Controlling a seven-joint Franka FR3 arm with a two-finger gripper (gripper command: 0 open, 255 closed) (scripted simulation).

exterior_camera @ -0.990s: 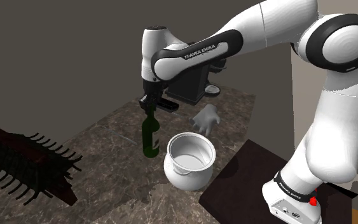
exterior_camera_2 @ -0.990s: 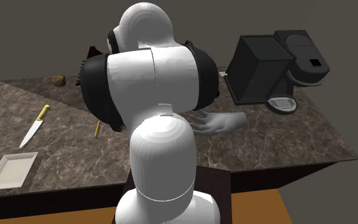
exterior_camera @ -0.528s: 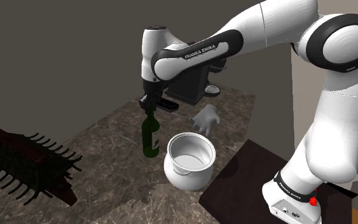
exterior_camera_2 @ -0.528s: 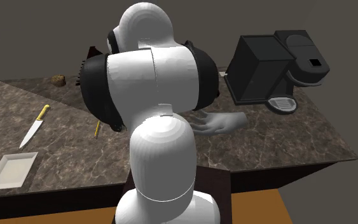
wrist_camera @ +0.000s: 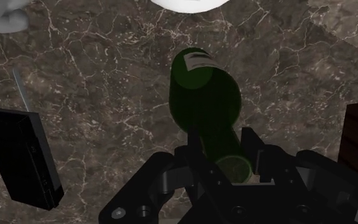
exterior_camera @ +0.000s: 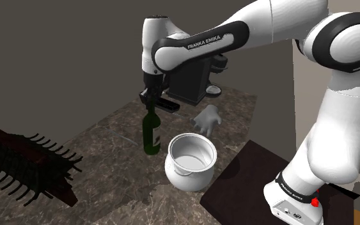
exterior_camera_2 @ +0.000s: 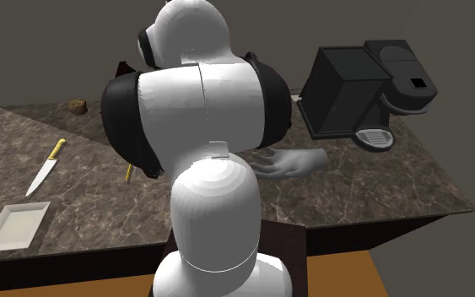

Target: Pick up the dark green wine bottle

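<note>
Your black two-finger pincer [exterior_camera: 149,101] is clenched on the neck of the dark green wine bottle [exterior_camera: 151,135]. The bottle is upright, just beside the white round pot [exterior_camera: 190,160] on the dark marbled worktop [exterior_camera: 101,137]. Base contact cannot be told.

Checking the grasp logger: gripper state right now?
Gripper: closed on the dark green wine bottle, clasping its neck.
</note>
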